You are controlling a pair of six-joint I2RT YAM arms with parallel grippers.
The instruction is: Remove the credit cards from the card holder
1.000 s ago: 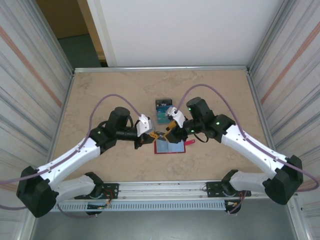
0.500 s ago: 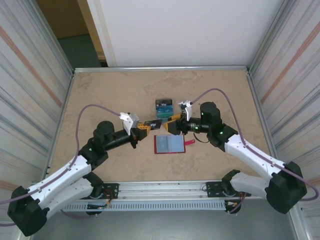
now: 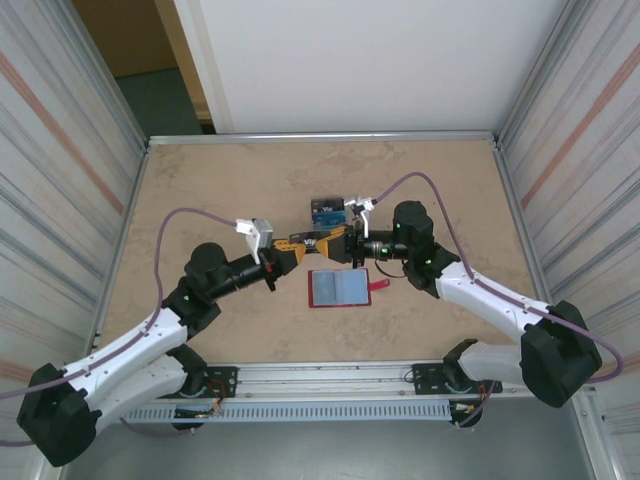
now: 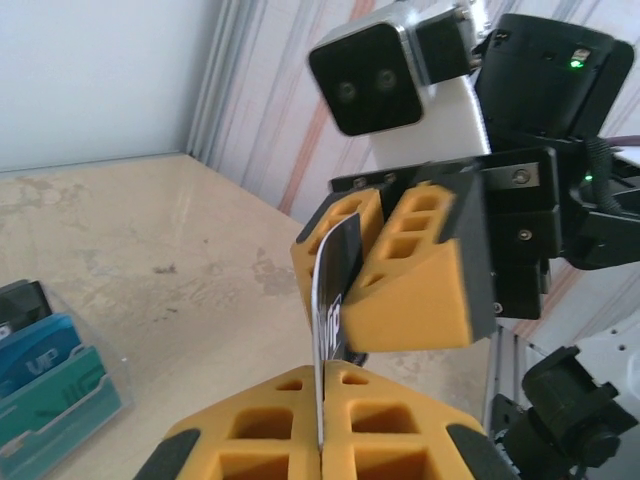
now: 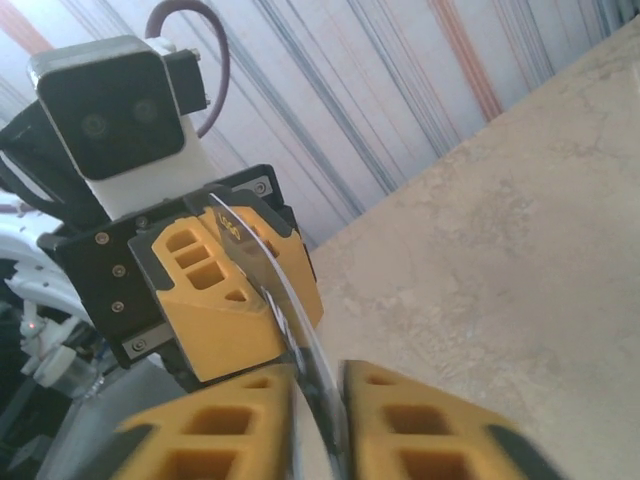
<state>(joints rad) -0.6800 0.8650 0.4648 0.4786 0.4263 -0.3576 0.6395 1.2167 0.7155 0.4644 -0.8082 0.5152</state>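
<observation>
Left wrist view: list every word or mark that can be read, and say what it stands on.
"UP": white letters on the blue card at the left edge.
Pale letters on the teal card in front of it: too blurred to read.
Pale marks on the dark card held upright at centre: too skewed to read.

the dark card (image 4: 335, 285) has its bottom edge buried between the left gripper (image 4: 320, 405) pads. the blue card pile (image 4: 45, 390) runs off the picture's left edge. the right gripper (image 5: 318, 410) is all blur in its wrist view, can't tell if it's actually pinching the card.
</observation>
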